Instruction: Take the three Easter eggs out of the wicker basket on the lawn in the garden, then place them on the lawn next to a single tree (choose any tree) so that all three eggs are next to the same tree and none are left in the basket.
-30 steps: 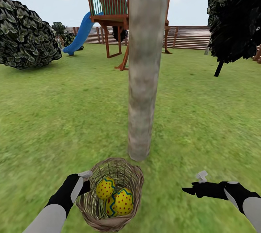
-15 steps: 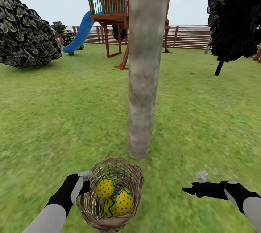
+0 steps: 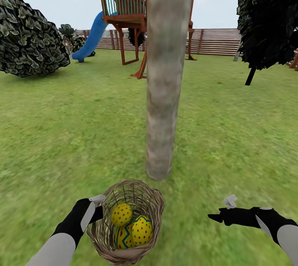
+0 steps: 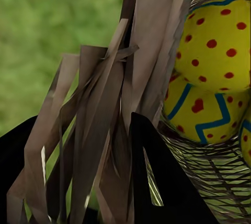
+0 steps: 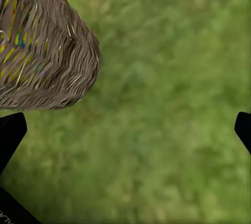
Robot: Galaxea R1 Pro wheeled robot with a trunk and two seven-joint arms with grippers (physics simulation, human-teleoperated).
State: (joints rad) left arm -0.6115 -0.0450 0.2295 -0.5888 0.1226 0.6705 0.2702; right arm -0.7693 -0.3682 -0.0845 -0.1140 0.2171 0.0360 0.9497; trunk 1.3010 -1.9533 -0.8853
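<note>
The wicker basket [image 3: 145, 201] is low in the head view, just in front of the tree's grey-brown trunk [image 3: 165, 92]. Three yellow Easter eggs with red dots lie inside: one [image 3: 121, 214] on top, one [image 3: 141, 230] beside it, and a third [image 3: 119, 238] partly hidden beneath. My left gripper [image 3: 96, 209] is shut on the basket's left rim; in the left wrist view the woven rim [image 4: 151, 51] runs between its black fingers [image 4: 162, 182], with two eggs [image 4: 217, 46] [image 4: 201, 114] behind. My right gripper [image 3: 220, 213] stands open over the lawn [image 3: 62, 133], right of the basket [image 5: 42, 51].
A round dark bush [image 3: 29, 38] stands at the left and a thin-stemmed tree with black foliage [image 3: 265, 17] at the right. Behind the trunk are the red-brown playset [image 3: 124, 13], the blue slide [image 3: 92, 38] and the slat fence [image 3: 215, 42].
The whole view has shifted a little: the trunk's foot sits slightly higher in the picture. The eggs have settled slightly in the basket. Both grippers keep their poses.
</note>
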